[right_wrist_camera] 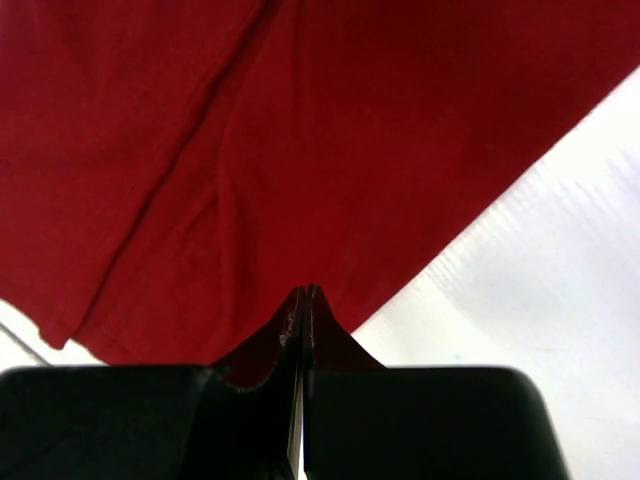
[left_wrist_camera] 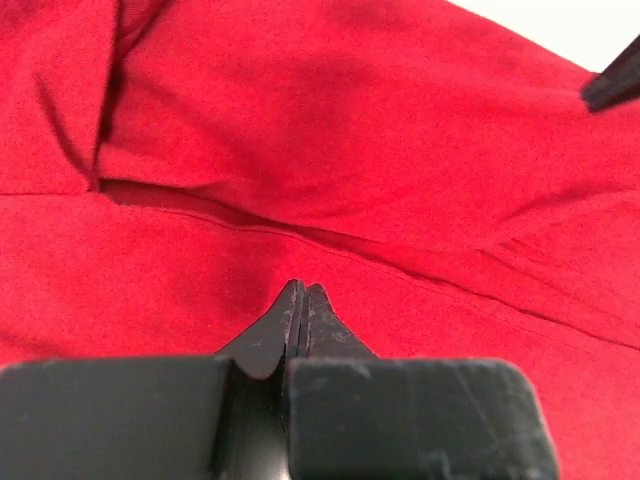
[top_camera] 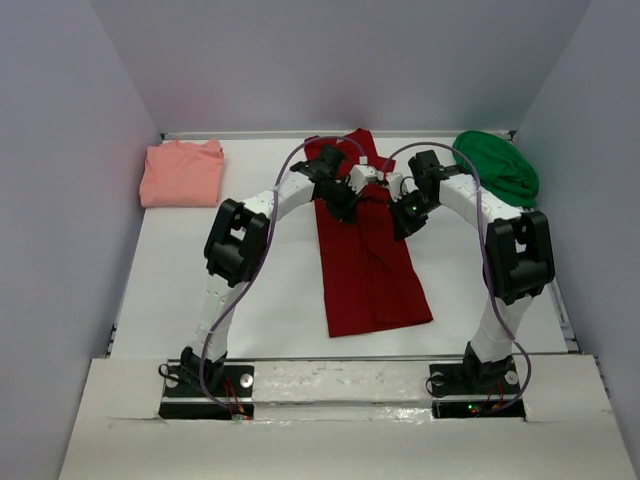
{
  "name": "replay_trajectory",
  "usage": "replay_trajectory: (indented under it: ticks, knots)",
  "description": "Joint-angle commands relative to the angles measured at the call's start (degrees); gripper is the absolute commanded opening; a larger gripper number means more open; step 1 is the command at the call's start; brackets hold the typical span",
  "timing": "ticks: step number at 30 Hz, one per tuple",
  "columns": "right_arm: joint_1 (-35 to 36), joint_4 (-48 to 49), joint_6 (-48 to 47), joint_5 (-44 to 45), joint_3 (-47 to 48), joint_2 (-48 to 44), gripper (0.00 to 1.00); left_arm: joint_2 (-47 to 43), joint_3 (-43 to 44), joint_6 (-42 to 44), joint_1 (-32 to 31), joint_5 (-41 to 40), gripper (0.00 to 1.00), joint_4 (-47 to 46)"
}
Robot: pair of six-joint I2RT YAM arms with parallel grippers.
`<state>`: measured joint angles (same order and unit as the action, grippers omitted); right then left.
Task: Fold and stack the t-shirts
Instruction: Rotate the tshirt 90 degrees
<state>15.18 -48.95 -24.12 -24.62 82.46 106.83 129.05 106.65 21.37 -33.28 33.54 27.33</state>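
The dark red t-shirt (top_camera: 370, 280) lies in the middle of the table as a long narrow strip, folded lengthwise, its collar end at the back. My left gripper (top_camera: 343, 208) hovers low over the middle of the strip's width near the upper part, jaws shut with no cloth between them (left_wrist_camera: 303, 288). My right gripper (top_camera: 403, 222) sits at the strip's right edge, also shut, its tips (right_wrist_camera: 307, 292) right at the cloth's border with nothing pinched. The salmon-pink t-shirt (top_camera: 182, 173) lies folded at the back left. The bright green t-shirt (top_camera: 497, 165) is bunched in a heap at the back right.
The white table (top_camera: 250, 280) is boxed in by grey walls on the left, back and right. Both arm bases are bolted at the near edge. Bare white surface (right_wrist_camera: 540, 300) shows just right of the red cloth (right_wrist_camera: 300, 130).
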Motion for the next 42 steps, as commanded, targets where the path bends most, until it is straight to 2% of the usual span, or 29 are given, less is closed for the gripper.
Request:
replay_trajectory:
  ticks: [1,12,18,23,30,42]
  knots:
    - [0.55,-3.69,-1.19,-5.87,1.93,-0.21,0.0,-0.82,2.33,-1.59,-1.26,-2.59,0.0,-1.23]
    - [0.55,-4.66,-1.99,-8.86,-4.94,-0.57,0.0,3.22,3.12,-5.98,-0.91,-8.31,0.0,-6.06]
    - [0.55,-4.49,-2.16,-8.95,-6.95,-0.04,0.0,5.41,5.75,-9.4,1.28,-11.29,0.0,-9.14]
    - [0.55,-4.58,-3.12,-8.6,-7.83,-0.21,0.0,6.56,6.82,-10.2,2.69,-10.87,0.0,-9.14]
    - [0.55,-1.59,-4.45,-7.99,-6.96,2.24,0.0,7.44,6.81,-10.2,3.13,-9.37,0.0,-9.84]
    - [2.31,2.1,-4.45,-5.44,-5.11,8.31,0.0,9.9,7.95,-10.55,3.22,-12.09,0.0,-11.43]
